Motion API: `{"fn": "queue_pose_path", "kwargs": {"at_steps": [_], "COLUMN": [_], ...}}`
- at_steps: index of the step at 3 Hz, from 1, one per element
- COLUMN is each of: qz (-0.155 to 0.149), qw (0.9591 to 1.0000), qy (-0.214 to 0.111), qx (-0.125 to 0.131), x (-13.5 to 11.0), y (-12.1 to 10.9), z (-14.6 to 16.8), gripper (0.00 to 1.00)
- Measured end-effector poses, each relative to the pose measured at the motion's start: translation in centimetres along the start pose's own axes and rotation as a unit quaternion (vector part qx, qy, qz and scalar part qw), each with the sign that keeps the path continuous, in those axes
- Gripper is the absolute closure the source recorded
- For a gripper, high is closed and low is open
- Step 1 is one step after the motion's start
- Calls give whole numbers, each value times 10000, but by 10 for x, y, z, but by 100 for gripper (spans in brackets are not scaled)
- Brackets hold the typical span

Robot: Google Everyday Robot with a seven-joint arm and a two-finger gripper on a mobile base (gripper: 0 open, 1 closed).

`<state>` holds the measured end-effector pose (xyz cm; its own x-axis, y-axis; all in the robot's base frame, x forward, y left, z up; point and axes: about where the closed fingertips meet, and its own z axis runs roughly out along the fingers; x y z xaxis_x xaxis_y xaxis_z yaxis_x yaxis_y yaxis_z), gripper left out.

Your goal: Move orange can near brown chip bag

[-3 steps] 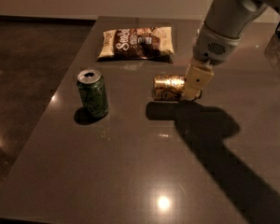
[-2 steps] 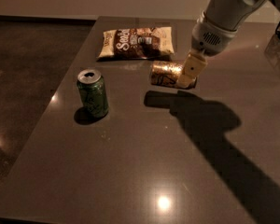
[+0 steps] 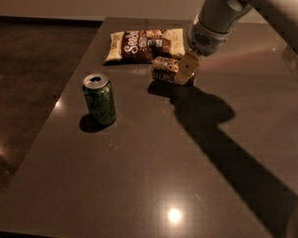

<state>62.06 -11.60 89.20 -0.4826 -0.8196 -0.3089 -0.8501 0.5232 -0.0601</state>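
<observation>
The orange can (image 3: 163, 69) lies on its side, held at its right end by my gripper (image 3: 184, 71), which is shut on it. The can hangs a little above the table, its shadow just below it. The brown chip bag (image 3: 145, 44) lies flat at the far middle of the table, just behind and left of the can. The can's left end is close to the bag's front edge. My arm reaches in from the upper right.
A green can (image 3: 99, 99) stands upright on the left part of the grey table (image 3: 139, 172). The table's left edge drops to a dark floor (image 3: 25, 83). The arm's long shadow runs across the right side.
My gripper has carried the orange can toward the far left, closer to the brown chip bag. The green can and bag have not moved.
</observation>
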Motion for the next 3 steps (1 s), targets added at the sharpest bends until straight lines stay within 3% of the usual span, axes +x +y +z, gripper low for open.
{"fn": "queue_pose_path", "kwargs": {"at_steps": [1,3], "qz": [194,447], "qw": [9997,9987], "qy": [82,164], "qx": [104,162], "x": [-9,-19], "y": [-18,-38], "z": [18,33], "gripper": [100,58]}}
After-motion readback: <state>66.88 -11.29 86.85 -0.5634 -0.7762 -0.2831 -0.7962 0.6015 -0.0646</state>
